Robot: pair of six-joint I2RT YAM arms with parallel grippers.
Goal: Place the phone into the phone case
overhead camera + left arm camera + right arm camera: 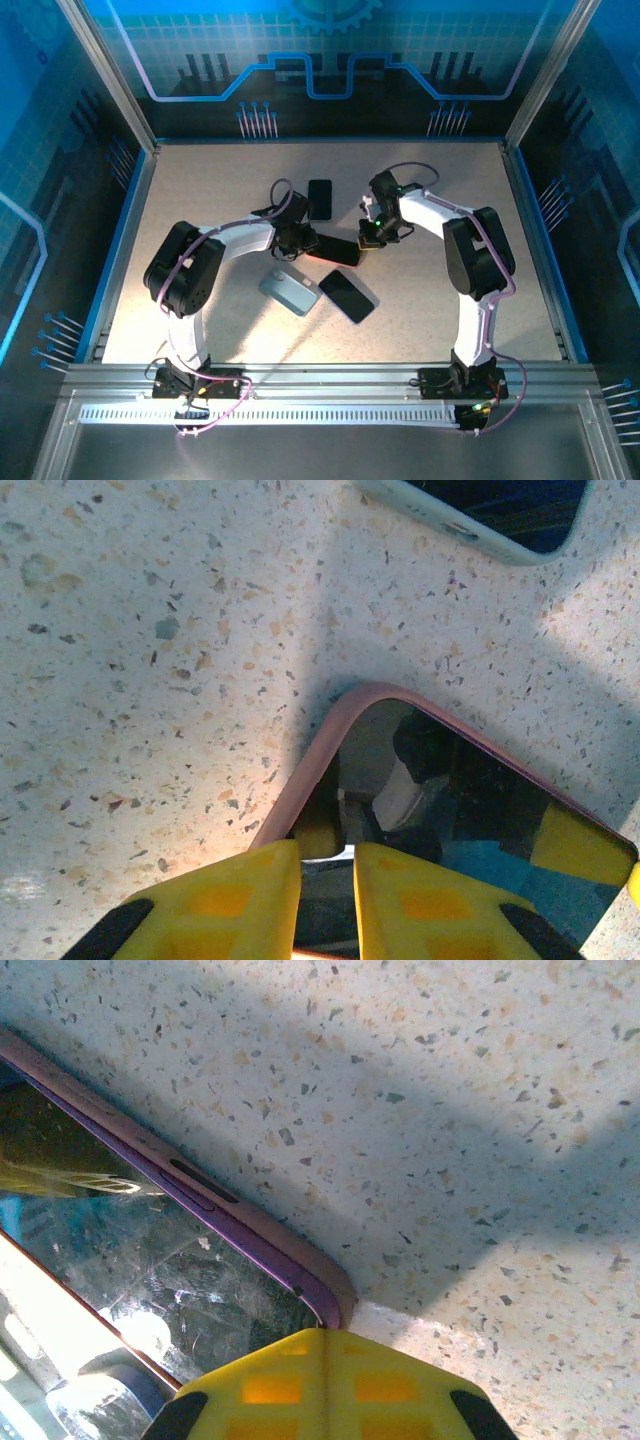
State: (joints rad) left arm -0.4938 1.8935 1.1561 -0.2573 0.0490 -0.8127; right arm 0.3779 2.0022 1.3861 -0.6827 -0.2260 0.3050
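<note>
A dark-screened phone (338, 250) lies in a pinkish-mauve case near the table's middle, between my two grippers. In the left wrist view the case rim (320, 755) wraps the phone's corner, and the screen (470, 810) mirrors my fingers. My left gripper (327, 880) sits over the screen's near edge, its yellow fingers a narrow gap apart with nothing between them. In the top view it (303, 240) is at the phone's left end. My right gripper (325, 1360) is shut, its tips against the case corner (335, 1300); the phone's purple edge (200, 1200) lies inside the rim. It (368, 240) is at the right end.
A second black phone (320, 198) lies just behind the left gripper. A light blue case (288, 292) and another black phone (347, 295) lie nearer the arm bases. A pale blue-edged item (480, 520) shows at the left wrist view's top. Frame walls enclose the table.
</note>
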